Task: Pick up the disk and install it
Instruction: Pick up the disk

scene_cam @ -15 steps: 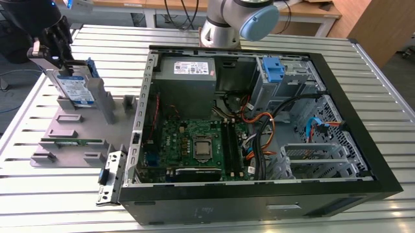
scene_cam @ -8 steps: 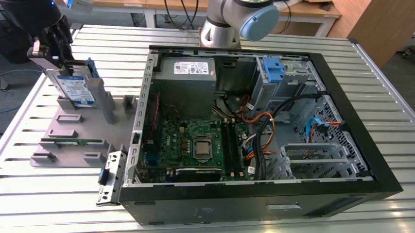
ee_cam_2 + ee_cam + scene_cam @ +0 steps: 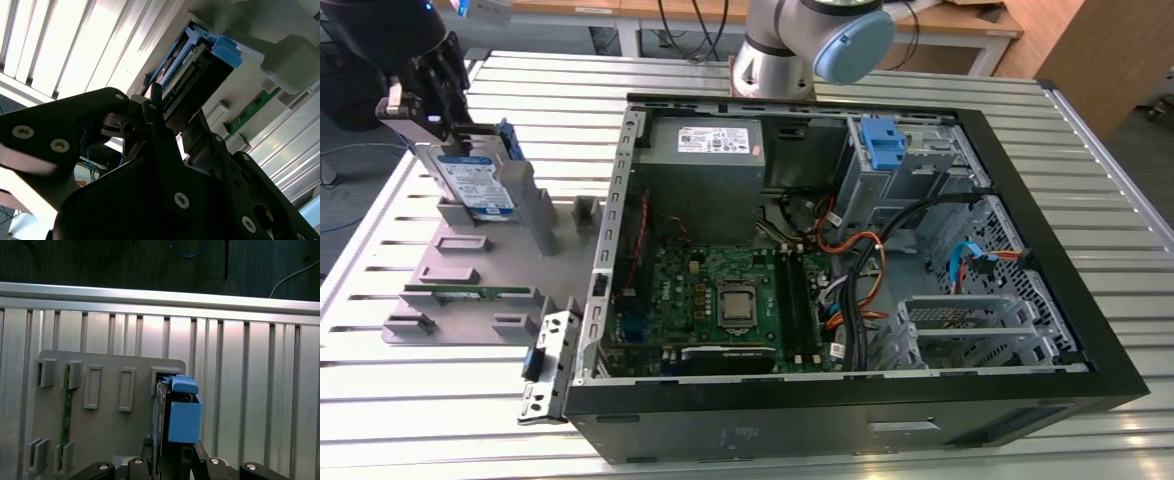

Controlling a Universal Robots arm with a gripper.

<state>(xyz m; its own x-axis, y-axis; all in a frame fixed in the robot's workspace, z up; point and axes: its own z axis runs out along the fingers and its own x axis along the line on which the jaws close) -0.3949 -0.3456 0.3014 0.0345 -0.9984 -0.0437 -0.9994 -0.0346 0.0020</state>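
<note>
Exterior view, upper left: your gripper (image 3: 438, 140) is clamped on the blue-framed disk (image 3: 475, 187), upright over the grey fixture plate (image 3: 487, 272), beside the open computer case (image 3: 854, 408).

The exterior view looks down from high on the near side across the slatted table (image 3: 427, 420), with the open computer case (image 3: 787, 430) central and my gripper (image 3: 438, 120) at the far end of the exterior view's left. My first wrist view stares straight down, close, onto the grey holder plate (image 3: 107, 440), while my second wrist view sits even nearer and looks slantwise. All three share that plate and the disk (image 3: 474, 185) standing in it.
</note>
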